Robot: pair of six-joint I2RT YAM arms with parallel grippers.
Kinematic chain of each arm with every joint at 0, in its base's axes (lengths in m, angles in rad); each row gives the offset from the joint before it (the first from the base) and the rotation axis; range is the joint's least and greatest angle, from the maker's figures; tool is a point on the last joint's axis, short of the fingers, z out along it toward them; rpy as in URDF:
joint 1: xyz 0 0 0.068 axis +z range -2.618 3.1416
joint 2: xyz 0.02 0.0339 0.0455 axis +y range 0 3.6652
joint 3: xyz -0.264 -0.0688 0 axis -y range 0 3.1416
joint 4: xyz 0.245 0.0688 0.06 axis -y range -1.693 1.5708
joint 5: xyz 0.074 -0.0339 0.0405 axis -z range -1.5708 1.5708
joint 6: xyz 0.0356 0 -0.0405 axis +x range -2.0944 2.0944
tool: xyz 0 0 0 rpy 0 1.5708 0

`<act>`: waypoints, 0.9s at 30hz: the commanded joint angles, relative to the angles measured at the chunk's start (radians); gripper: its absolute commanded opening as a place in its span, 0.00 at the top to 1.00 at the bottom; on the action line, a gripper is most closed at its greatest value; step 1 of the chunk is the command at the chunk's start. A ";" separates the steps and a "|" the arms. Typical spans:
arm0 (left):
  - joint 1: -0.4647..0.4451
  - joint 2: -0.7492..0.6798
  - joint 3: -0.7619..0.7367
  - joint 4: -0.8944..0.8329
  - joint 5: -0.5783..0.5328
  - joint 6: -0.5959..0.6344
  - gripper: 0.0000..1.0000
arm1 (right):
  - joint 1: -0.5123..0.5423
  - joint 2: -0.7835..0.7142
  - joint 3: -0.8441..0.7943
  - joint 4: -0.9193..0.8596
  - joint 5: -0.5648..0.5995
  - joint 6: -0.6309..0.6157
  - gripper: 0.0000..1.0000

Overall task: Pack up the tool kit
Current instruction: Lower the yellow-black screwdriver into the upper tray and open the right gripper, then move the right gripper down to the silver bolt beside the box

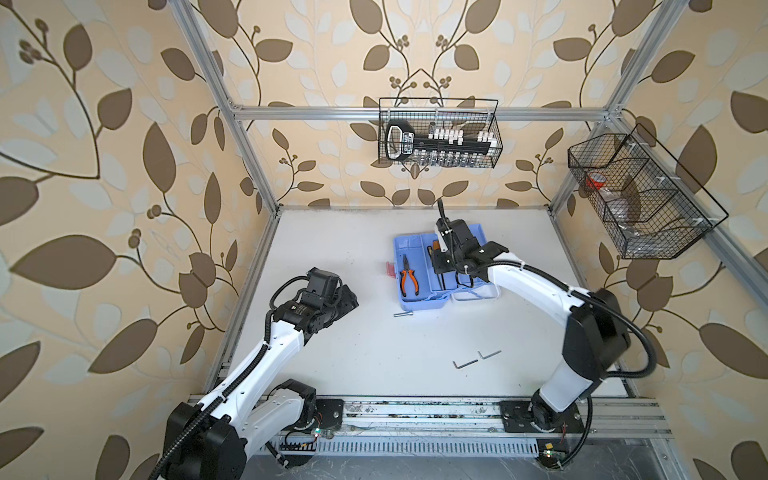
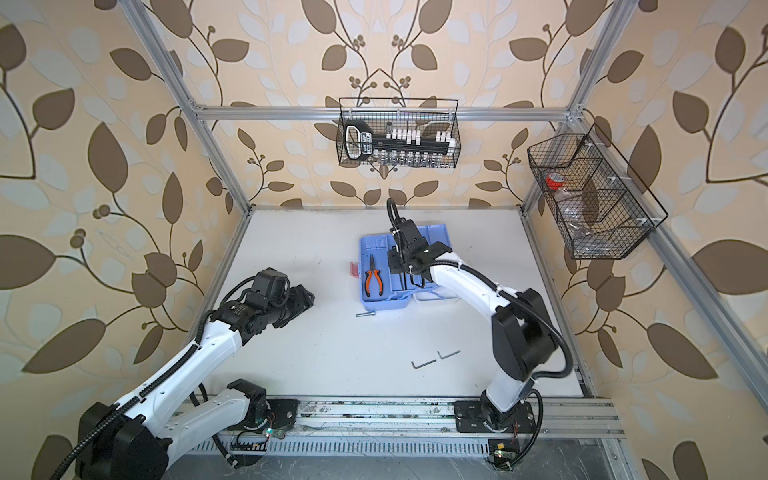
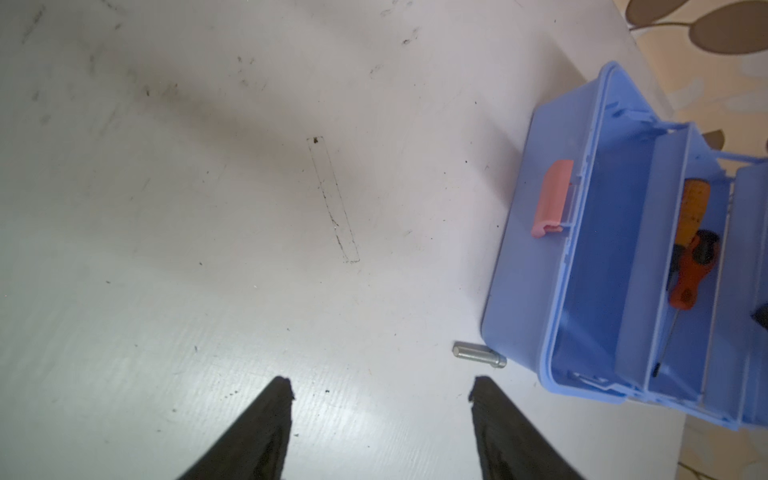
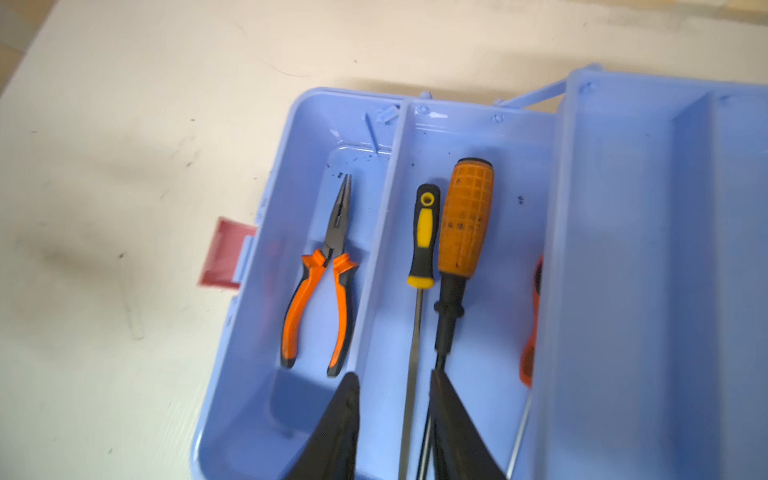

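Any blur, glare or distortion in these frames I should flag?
Top views: wide-angle, frame posts splay outward, evenly lit. Left wrist: soft glare on the table by the left claw, plus a diffuse shadow band. Right wrist: red latch smeared, pliers sharper.

My left arm (image 1: 278,357): white shell links, black joint housings, small dark dots along the forearm shell. A ribbed black conduit (image 1: 262,351) runs along its outer edge. Small white mark on the black wrist block, too small to read.

My right arm (image 1: 536,278): same white-and-black build. Smooth black cable (image 1: 648,340) off the elbow housing, white ties on the forearm.

Each base is a black base plate (image 1: 330,411).

My left gripper (image 3: 382,386) and right gripper (image 4: 392,378): matte black fingers (image 3: 253,436), tapering to blunt tips.
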 commanded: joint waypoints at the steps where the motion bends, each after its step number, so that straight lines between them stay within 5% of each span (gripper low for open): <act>1: -0.010 -0.022 -0.025 0.007 0.021 0.023 0.51 | 0.085 -0.146 -0.127 0.080 0.036 -0.078 0.69; 4: -0.010 -0.024 -0.033 -0.008 0.019 0.031 0.72 | 0.185 -0.254 -0.278 0.154 0.046 -0.116 0.80; 9: -0.011 -0.010 -0.059 0.000 0.023 0.030 0.83 | 0.378 -0.286 -0.452 0.212 0.120 -0.115 0.89; 19: -0.010 0.053 -0.075 0.038 0.070 0.014 0.84 | 0.427 -0.192 -0.553 0.347 0.133 0.002 0.49; 27: -0.010 0.049 -0.094 0.037 0.068 0.010 0.84 | 0.391 -0.011 -0.474 0.407 0.097 0.007 0.46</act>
